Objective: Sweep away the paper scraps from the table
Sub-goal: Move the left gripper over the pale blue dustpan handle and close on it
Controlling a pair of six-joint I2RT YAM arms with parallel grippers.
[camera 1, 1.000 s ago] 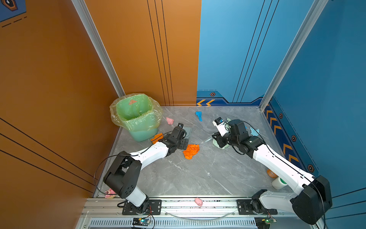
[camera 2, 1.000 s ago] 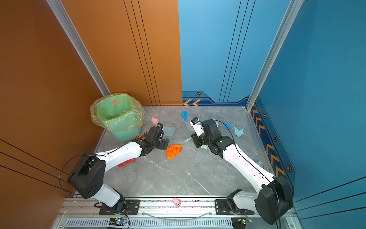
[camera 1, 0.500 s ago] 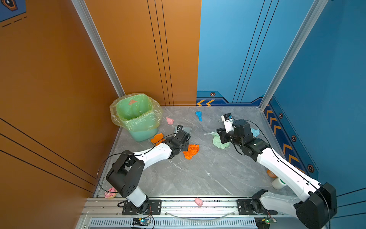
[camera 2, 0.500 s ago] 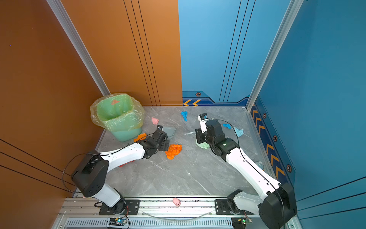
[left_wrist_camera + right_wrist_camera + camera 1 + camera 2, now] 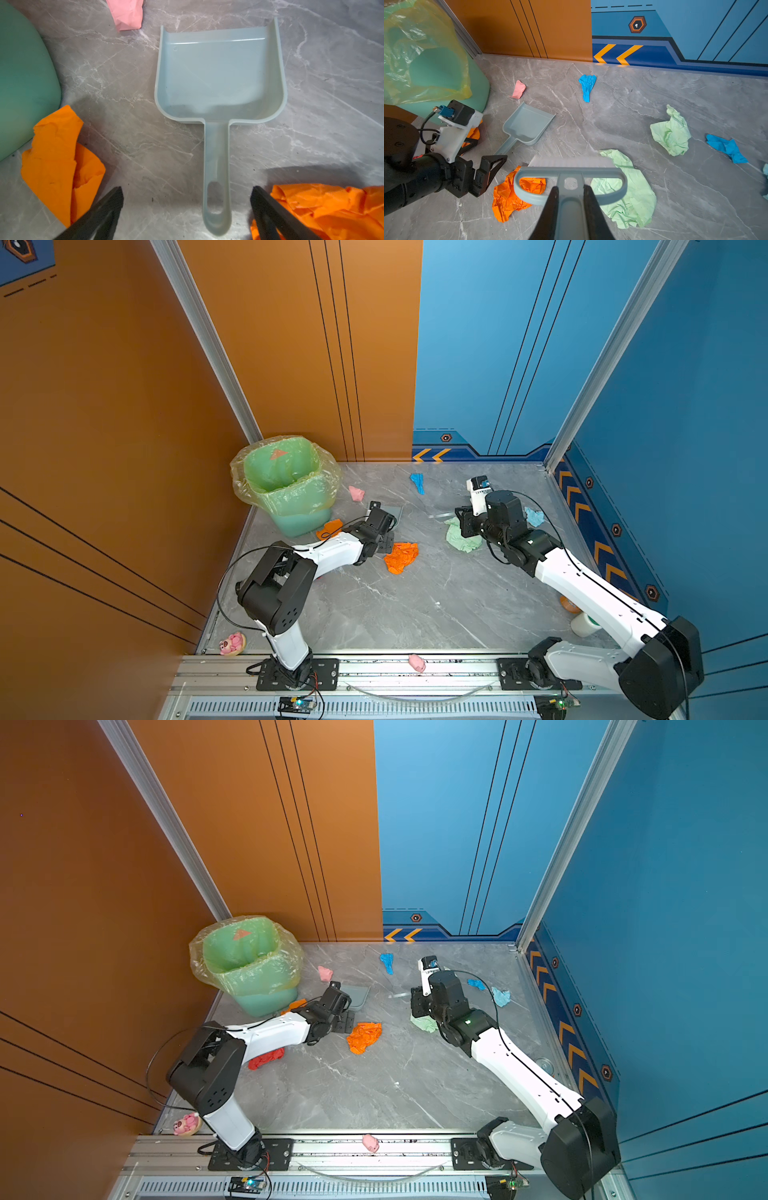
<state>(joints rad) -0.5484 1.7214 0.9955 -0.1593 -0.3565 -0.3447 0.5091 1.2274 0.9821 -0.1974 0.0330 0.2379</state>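
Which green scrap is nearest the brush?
The larger, flatter pale green scrap, right beside the brush; the smaller crumpled green scrap lies farther off.

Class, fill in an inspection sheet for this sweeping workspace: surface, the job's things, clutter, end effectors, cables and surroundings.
Surface: grey marble table, littered.
Job's things: paper scraps lie unswept, in orange, pale green, blue and pink; dustpan empty, flat on the table.
Clutter: pig toy on the front rail; lined green bin at the far left, by the orange wall.
End effectors: left end effector open, fingers either side of the dustpan handle; right end effector shut on brush.
Cables: black cable at the left wrist, clear of the scraps.
Surroundings: orange and blue wall panels; metal corner posts.
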